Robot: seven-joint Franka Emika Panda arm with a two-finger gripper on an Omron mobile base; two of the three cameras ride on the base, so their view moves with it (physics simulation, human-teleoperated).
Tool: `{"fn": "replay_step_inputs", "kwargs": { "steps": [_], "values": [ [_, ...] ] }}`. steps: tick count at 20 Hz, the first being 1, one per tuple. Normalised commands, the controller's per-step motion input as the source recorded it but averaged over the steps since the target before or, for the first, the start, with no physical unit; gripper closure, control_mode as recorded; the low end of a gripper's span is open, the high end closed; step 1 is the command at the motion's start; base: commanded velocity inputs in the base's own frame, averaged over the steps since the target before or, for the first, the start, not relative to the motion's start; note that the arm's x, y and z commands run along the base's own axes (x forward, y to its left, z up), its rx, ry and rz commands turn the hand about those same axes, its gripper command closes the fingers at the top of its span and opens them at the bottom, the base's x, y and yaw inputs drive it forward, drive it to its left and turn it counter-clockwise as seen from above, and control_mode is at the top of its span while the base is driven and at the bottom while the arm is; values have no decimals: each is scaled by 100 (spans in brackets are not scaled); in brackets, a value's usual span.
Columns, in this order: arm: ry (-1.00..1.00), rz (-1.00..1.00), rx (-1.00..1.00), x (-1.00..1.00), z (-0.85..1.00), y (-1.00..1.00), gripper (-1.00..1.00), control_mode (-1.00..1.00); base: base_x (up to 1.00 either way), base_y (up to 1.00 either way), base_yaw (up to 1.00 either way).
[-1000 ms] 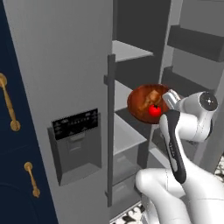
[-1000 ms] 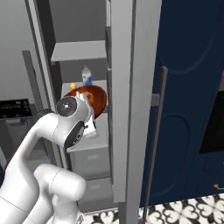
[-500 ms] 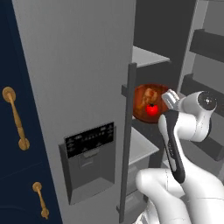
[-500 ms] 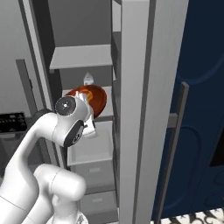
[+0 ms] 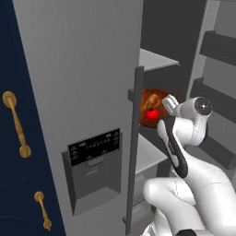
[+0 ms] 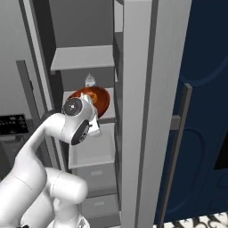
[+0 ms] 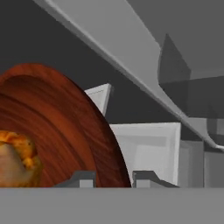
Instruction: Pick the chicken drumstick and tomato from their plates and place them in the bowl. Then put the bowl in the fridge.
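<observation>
My gripper (image 7: pixel 113 177) clamps one bowl's (image 5: pixel 152 107) rim inside the fridge (image 5: pixel 83 69), above a shelf (image 6: pixel 91 144). Aboard: one tomato (image 5: pixel 151 113), one chicken drumstick (image 7: pixel 15 159).

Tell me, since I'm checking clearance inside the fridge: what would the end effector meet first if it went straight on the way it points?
Probably the pale grey fridge shelf straight beyond the end effector, which grips the round dark reddish-brown wooden bowl by its rim; depth is unclear.
</observation>
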Motion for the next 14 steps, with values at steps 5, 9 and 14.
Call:
{"fn": "replay_step_inputs", "kwargs": {
  "steps": [5, 9, 14],
  "values": [
    [0, 0, 1, 97, -44, 23, 100, -100, 0, 0, 0],
    [1, 1, 6, 66, -18, -12, 100, -100, 0, 0, 0],
    [12, 0, 2, 25, 0, 1, 100, -100, 0, 0, 0]
  ]
}}
